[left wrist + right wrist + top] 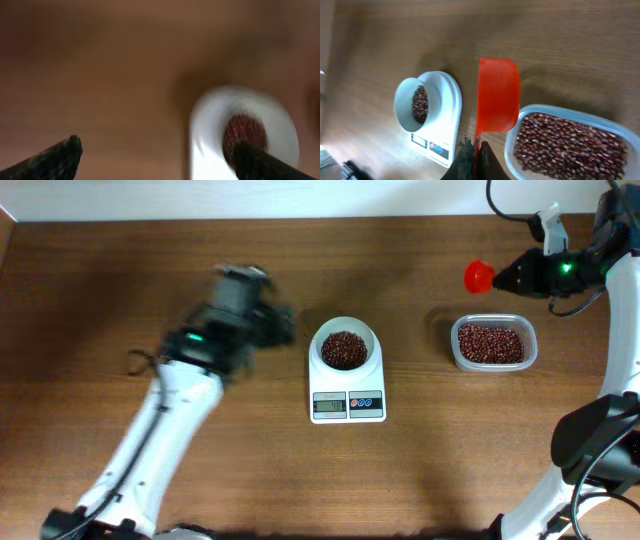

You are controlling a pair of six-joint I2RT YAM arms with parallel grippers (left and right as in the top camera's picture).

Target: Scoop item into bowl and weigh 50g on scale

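Observation:
The white bowl (322,337) stands on the small white scale (347,406) at mid-table, with a heap of red-brown beans (344,350) in it. My left gripper (283,326) is motion-blurred just left of the bowl, open and empty. In the left wrist view its fingertips (66,152) stand far apart, with the bowl (210,125) at the right one. My right gripper (477,147) is shut on the handle of a red scoop (497,95), held above the table beside the clear container. From overhead, the scoop (479,276) hangs at the back right.
A clear plastic container (492,343) full of beans (570,145) sits right of the scale. The scale (451,105) and bowl (400,102) lie to the scoop's left in the right wrist view. The right arm's base (595,440) stands at the front edge.

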